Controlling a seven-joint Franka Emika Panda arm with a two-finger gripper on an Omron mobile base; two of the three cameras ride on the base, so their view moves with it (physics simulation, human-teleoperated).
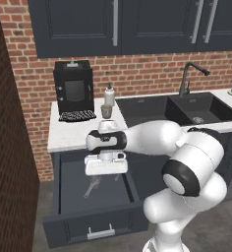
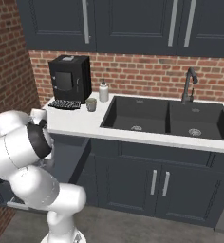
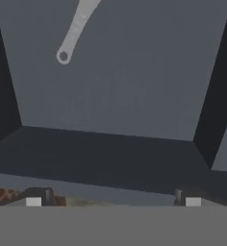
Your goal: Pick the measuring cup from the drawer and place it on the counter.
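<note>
Brick wall and dark cabinets back the white counter point(image 1: 69, 135) in the left base view; below it the drawer point(image 1: 96, 216) stands pulled out, the measuring cup point(image 1: 92, 187) on its floor under the end effector point(image 1: 105, 170). Right base view: a mug point(image 2: 91, 104) beside the black sink point(image 2: 166, 118). Hand view: the cup's handle point(image 3: 74, 31) lies ahead, jaws spread wide, holding nothing

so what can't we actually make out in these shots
- Measuring cup bowl: in the left base view it shows only faintly just below the end effector; the hand view cuts it off at the top edge, leaving the handle.
- Drawer inside: the arm blocks it in the right base view.
- Soap bottle label: too small.
</note>
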